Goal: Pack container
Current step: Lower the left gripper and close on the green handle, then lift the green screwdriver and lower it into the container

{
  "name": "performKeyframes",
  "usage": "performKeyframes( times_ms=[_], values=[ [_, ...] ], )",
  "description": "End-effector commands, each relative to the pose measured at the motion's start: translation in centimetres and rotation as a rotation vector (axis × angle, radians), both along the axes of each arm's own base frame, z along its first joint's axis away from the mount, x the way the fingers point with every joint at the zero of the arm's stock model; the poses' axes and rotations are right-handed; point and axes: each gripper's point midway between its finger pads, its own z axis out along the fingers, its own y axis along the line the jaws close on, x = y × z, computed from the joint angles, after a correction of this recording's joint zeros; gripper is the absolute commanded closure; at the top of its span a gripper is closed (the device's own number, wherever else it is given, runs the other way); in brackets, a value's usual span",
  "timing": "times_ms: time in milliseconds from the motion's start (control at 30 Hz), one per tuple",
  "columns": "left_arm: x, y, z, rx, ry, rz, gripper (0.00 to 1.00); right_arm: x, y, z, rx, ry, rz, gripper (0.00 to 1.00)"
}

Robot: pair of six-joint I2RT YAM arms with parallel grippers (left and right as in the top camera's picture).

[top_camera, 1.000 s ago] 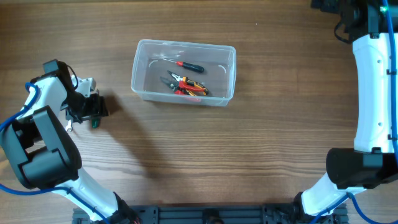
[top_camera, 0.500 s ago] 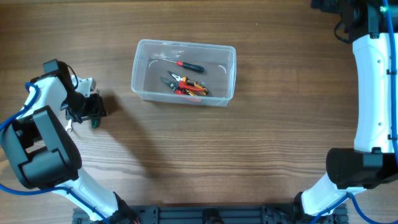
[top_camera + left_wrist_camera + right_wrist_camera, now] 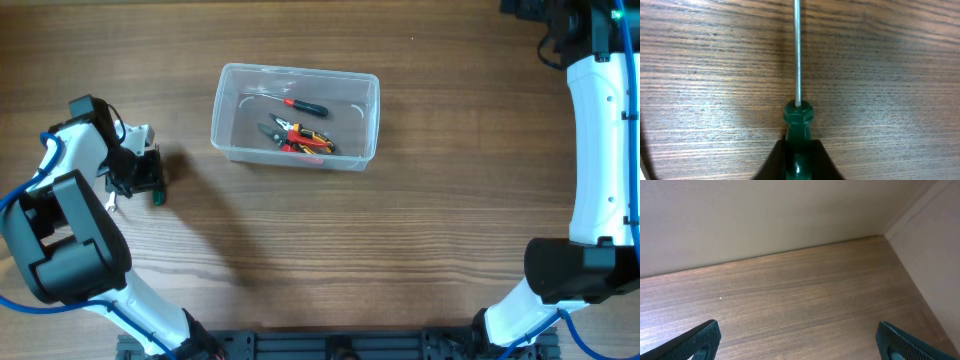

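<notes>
The container (image 3: 222, 122) sits on the wooden table (image 3: 420, 250), above the middle and somewhat left in the overhead view. Inside it lie 3 tools: a small screwdriver with a red and black handle (image 3: 306, 106) and, just below it, orange-handled pliers (image 3: 300, 141) and another pliers-like tool. Well to the container's left, the left gripper (image 3: 799, 152) is closed on the handle of a green screwdriver (image 3: 798, 114), whose metal shaft points away from the fingers over the wood. I cannot tell whether it touches the table. The right gripper (image 3: 800, 342) is spread wide with nothing between its fingers, near the table's far right corner.
</notes>
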Motion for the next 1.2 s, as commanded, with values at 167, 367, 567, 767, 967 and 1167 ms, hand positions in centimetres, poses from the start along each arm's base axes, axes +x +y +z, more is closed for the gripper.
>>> performKeyframes(
  times_ms=[167,367,567,767,967,1167],
  values=[
    [0.5,0.0,0.0,-0.006,-0.007,-0.009,0.96,-0.1,0.2,0.5,0.014,-0.017,-0.006,0.0],
    [1.6,0.5,1.3,0.012,-0.051,-0.009,0.96,-0.1,0.2,0.5,0.014,-0.017,-0.006,0.0],
    [4.4,1.6,5.1,0.055,-0.155,-0.01,0.96,-0.1,0.2,0.5,0.014,-0.017,-0.006,0.0],
    [7.2,2.4,9.8,0.083,-0.261,-0.014,0.96,-0.1,0.2,0.5,0.014,-0.017,-0.006,0.0],
    [10.8,1.0,15.6,0.086,-0.424,-0.064,0.96,-0.1,0.2,0.5,0.014,-0.017,-0.006,0.0],
    [15.0,-3.2,22.6,0.127,-0.623,-0.186,0.96,-0.1,0.2,0.5,0.014,-0.017,-0.006,0.0]
  ],
)
